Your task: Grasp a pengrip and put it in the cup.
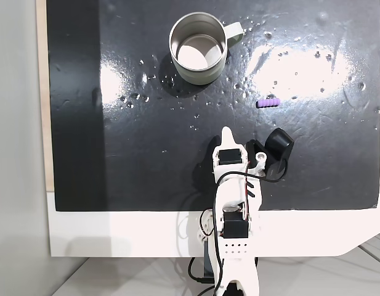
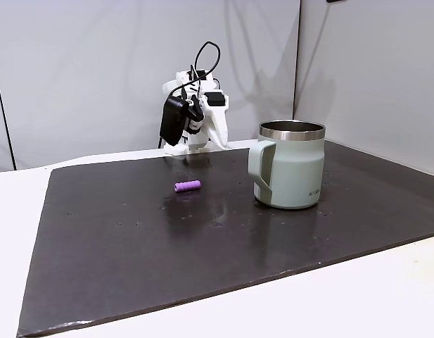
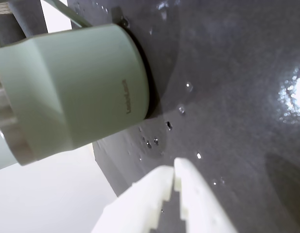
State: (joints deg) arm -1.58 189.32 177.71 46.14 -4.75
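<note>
Tiny purple ribbed cylinder of a pengrip (image 1: pixel 268 103) (image 2: pixel 188 186) lying flat on the glossy black mat (image 1: pixel 146 154) (image 2: pixel 202 239) over the white table (image 1: pixel 116 234) (image 2: pixel 385 296), out in the open, untouched. In a fixed view from above, placed toward the mat's right edge, well apart from the round pale green metal cup (image 1: pixel 198 48) (image 2: pixel 290 165) (image 3: pixel 77 82) standing upright near the mat's far edge, stubby handle (image 1: pixel 234 32) pointing right. White two-fingered pincer (image 1: pixel 225 132) (image 3: pixel 175 175) closed, fingertips meeting, holding nothing, poised above the mat near its front edge. In the wrist view, white fingers (image 3: pixel 201 199) pressed together at the tips, aimed toward the cup's base, with small water droplets (image 3: pixel 168 125) scattered on the mat between.
</note>
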